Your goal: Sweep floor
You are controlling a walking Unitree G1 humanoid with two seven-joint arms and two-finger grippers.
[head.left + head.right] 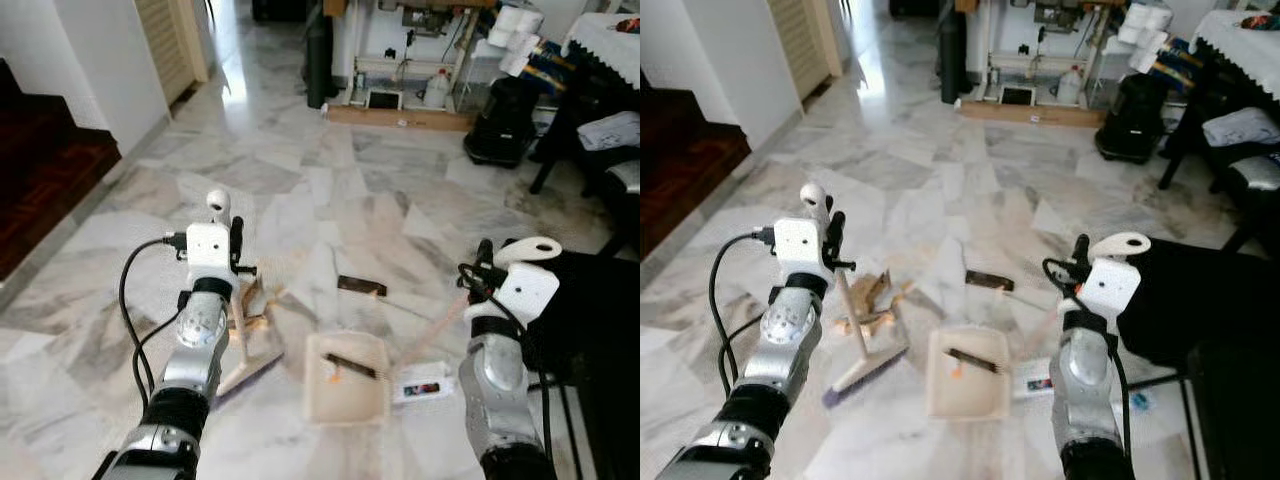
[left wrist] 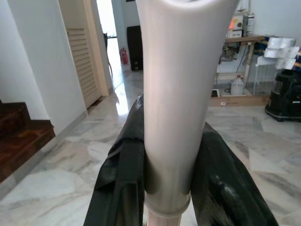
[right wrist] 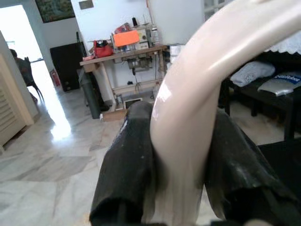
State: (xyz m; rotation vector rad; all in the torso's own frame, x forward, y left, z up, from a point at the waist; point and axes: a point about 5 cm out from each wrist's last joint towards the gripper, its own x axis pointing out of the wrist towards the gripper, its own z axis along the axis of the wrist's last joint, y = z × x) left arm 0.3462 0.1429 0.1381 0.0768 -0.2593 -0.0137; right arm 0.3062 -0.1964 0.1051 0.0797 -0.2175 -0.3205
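Left gripper [image 2: 167, 188] clenched on broom [image 1: 855, 335] handle, pole slanting down to bristle head on marble floor [image 1: 300, 190], just left of dustpan [image 1: 345, 378]. Leaf scraps [image 1: 875, 295] beside pole, behind bristles. Right gripper [image 3: 181, 169] clenched on dustpan's pale curved handle; pan flat on floor between arms, dark stick and small orange bit inside. Dark strip [image 1: 361, 286] on floor behind pan. Small packet [image 1: 420, 386] just right of pan. Dark stairs [image 1: 45, 170] far left; workbench [image 3: 124, 54] at back.

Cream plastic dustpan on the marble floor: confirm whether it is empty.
No. The cream plastic dustpan holds a dark strip and a small orange scrap.
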